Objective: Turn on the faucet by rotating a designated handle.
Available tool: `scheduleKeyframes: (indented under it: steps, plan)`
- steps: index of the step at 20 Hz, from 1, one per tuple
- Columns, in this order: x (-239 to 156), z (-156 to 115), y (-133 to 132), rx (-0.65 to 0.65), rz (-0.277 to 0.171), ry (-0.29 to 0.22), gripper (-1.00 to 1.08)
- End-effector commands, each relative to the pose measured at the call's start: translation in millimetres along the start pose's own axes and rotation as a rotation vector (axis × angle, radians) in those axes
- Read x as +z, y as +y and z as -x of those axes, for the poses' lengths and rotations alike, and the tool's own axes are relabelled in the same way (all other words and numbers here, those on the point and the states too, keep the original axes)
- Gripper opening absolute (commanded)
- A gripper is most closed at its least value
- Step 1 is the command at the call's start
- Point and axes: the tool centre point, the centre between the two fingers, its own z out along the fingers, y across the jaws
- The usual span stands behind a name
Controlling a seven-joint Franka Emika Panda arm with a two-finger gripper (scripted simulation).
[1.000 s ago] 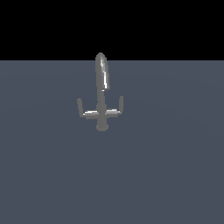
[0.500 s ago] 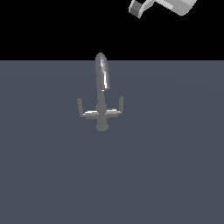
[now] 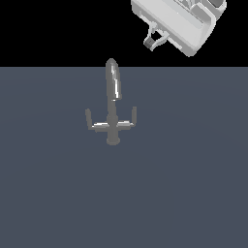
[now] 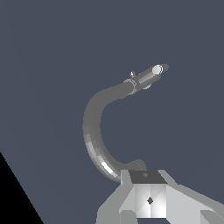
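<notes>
Over the grey-blue floor, the tilted end effector hangs apart from the faucet, finger spread unclear.

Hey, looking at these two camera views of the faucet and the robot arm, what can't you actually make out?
- Gripper: the exterior view's top edge cuts off most of the arm, and the fingers are too small to tell if open or shut.
- Gripper, wrist view: only its body shows, cut by the picture's edge.
- Handle: in the wrist view the spout is seen side-on, but the two lever arms cannot be told apart.
</notes>
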Motion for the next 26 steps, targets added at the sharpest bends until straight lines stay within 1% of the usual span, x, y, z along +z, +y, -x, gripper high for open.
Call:
scheduleKeyframes:
  steps: [1, 13, 23, 26]
  plan:
    - [7.3, -14.6, 5.5, 0.02, -0.047, -0.023, -1.0]
    - [52.1, -80.5, 30.8, 0.12, -0.273, -0.143, -1.0]
    - [101.8, -130.9, 47.9, 0.21, -0.472, -0.25, -1.0]
    - [116.8, -143.4, 51.2, 0.235, -0.525, -0.28, -1.0]
